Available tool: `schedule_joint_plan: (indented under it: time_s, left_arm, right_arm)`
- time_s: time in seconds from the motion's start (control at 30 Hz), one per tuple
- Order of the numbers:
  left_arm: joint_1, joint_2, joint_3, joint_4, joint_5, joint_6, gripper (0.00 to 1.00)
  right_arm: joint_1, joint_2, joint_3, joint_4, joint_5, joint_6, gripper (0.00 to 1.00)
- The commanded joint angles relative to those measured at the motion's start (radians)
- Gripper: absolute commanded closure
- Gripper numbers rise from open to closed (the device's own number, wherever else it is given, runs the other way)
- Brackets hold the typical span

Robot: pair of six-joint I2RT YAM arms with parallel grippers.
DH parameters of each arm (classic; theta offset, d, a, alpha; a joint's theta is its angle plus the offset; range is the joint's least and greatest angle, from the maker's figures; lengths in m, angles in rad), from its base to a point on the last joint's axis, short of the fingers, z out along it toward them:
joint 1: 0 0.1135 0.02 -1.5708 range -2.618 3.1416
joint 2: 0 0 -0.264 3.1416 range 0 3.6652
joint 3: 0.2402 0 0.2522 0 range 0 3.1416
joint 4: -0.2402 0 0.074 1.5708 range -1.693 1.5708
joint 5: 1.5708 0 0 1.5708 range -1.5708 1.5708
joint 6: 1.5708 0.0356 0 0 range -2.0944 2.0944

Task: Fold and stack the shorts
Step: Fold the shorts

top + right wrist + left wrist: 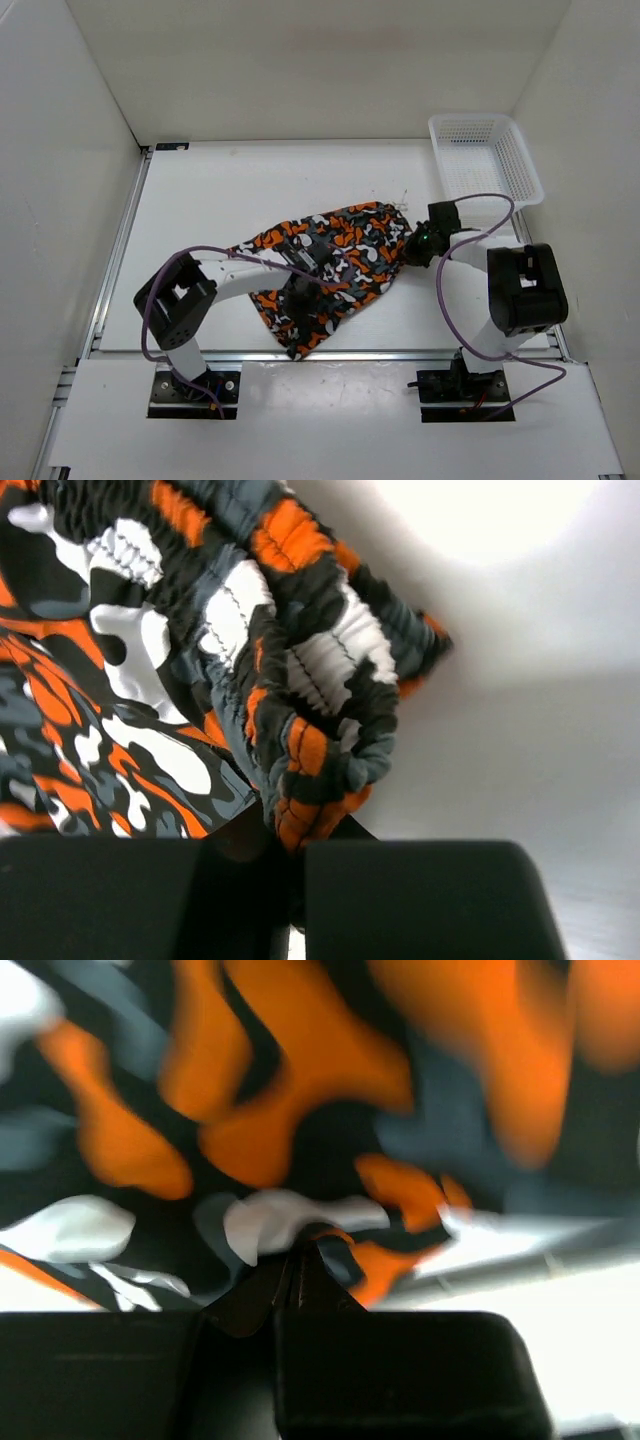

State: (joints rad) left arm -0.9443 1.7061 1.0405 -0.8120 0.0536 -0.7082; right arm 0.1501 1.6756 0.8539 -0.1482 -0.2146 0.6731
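Top external view, contents by size.

1. The shorts (350, 240): lying mid-table in a loose slanted shape. One point faces my arm bases and the elastic waistband (330, 670) end faces the basket. By my reading they are not yet folded, and the near edge is wrinkled.
2. White mesh basket (528, 165): far right corner of the table, near the waistband end but apart from it.
3. Left gripper (300, 300): down on the near part of the cloth. On its wrist view the fingers meet in a point with a fold of print at the tip. I take it as pinched on the fabric, though that picture is blurred.
4. Right gripper (415, 248): at the right-hand corner. Its wrist view shows the fingers plainly closed on a bunched bit of waistband.

Hazards, as I judge them:
- The right hold is a thin nip on gathered elastic, so a quick pull could slip it free.
- If my two arms travel unevenly, the cloth will twist and the fold will come out crooked.
- An outward swing of the right arm could knock the basket.

Surface and room: matte white table (220, 190) with a metal rail (118, 250) along its left side, and plain white walls (300, 60) on three sides.
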Motion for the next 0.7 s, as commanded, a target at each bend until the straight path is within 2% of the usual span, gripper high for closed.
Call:
schedule_joint_plan:
  time_s: [0.0, 0.03, 0.1, 0.13, 0.2, 0.23, 0.27, 0.3, 0.43, 0.5, 0.57, 0.6, 0.67]
  left_arm:
    - [0.128, -0.048, 0.027, -0.039, -0.090, 0.096, 0.90]
    - [0.194, -0.057, 0.061, -0.052, -0.124, 0.136, 0.90]
    - [0.258, -0.069, 0.098, -0.094, -0.161, 0.170, 0.90]
    - [0.318, -0.082, 0.136, -0.107, -0.188, 0.202, 0.90]
    - [0.373, -0.092, 0.174, -0.133, -0.215, 0.231, 0.90]
    - [0.424, -0.106, 0.209, -0.165, -0.248, 0.252, 0.90]
    - [0.450, -0.115, 0.225, -0.179, -0.265, 0.262, 0.90]
    - [0.476, -0.128, 0.239, -0.191, -0.274, 0.271, 0.90]
    - [0.590, -0.206, 0.289, -0.223, -0.249, 0.294, 0.90]
    - [0.639, -0.243, 0.289, -0.233, -0.178, 0.285, 0.88]
    - [0.662, -0.261, 0.251, -0.222, -0.111, 0.245, 0.87]
    - [0.662, -0.261, 0.233, -0.205, -0.100, 0.225, 0.87]
    - [0.662, -0.272, 0.161, -0.178, -0.080, 0.169, 0.87]
  right_arm:
    - [0.109, -0.072, -0.120, 0.091, 0.007, 0.233, 0.99]
    - [0.190, -0.073, -0.142, 0.114, 0.023, 0.273, 0.99]
    - [0.282, -0.083, -0.139, 0.127, 0.075, 0.356, 0.99]
    - [0.363, -0.083, -0.119, 0.096, 0.107, 0.367, 0.83]
    - [0.425, -0.083, -0.048, -0.014, 0.237, 0.379, 0.38]
    - [0.454, -0.092, -0.032, -0.045, 0.276, 0.379, 0.12]
    - [0.454, -0.117, -0.018, -0.077, 0.309, 0.362, 0.05]
    - [0.454, -0.134, -0.018, -0.127, 0.369, 0.349, 0.00]
    - [0.359, -0.246, -0.018, -0.175, 0.402, 0.193, 0.00]
    - [0.310, -0.298, -0.016, -0.186, 0.388, 0.117, 0.00]
    - [0.290, -0.289, 0.014, -0.186, 0.342, -0.024, 0.03]
    - [0.280, -0.269, 0.080, -0.186, 0.315, -0.076, 0.03]
    - [0.270, -0.156, 0.179, -0.235, 0.201, -0.229, 0.00]
